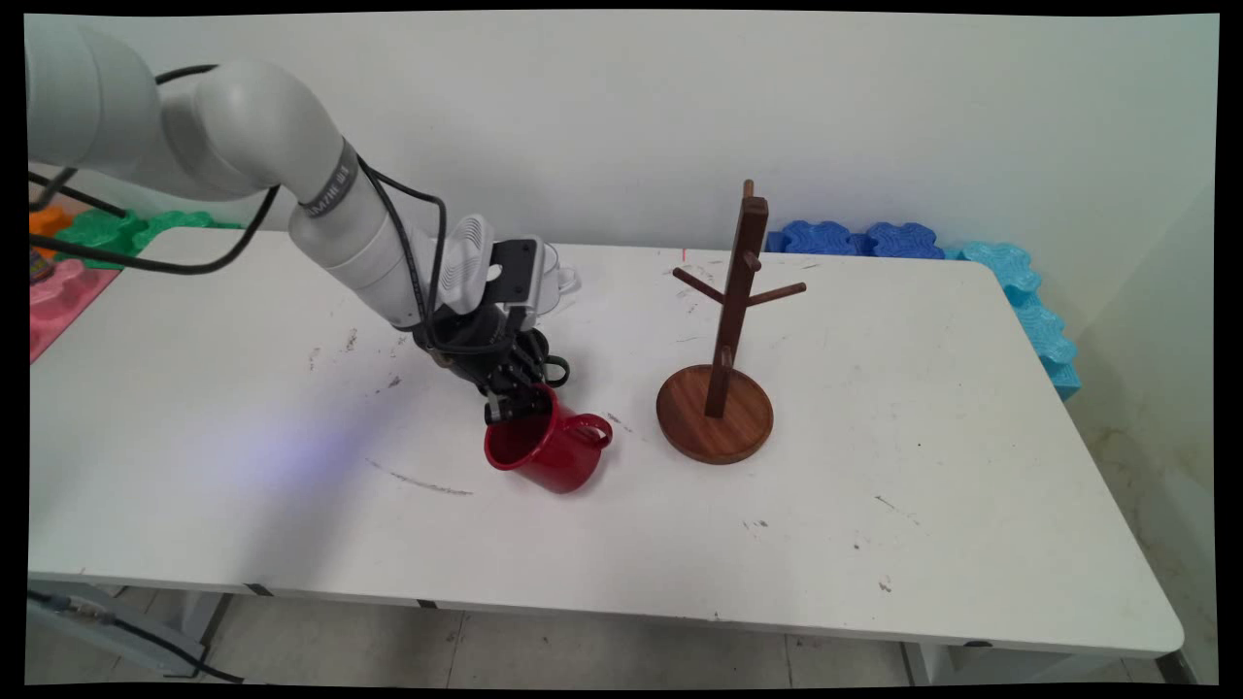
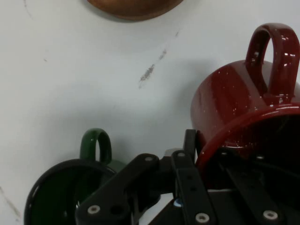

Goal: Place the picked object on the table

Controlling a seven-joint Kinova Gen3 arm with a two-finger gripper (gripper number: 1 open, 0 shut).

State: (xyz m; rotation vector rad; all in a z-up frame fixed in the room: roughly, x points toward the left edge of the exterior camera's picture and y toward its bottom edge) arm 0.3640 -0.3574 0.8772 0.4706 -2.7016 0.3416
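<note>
Green mug: mostly hidden behind gripper in main view. Wooden stand: only base edge shows in hand view, cut by top edge.

white table carrying scuff marks, wooden mug tree standing upright at its middle, blue foam pieces lying along the far right edge, green, orange and pink foam pieces sitting at far left

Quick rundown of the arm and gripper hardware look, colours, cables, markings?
White arm of rounded tubular links, with a grey band bearing lettering near the forearm. Black cables loop loosely along it. A white ribbed module and black block sit at the wrist. The gripper is black, a bar linkage with visible silver pivot screws, and has two fingers.
</note>
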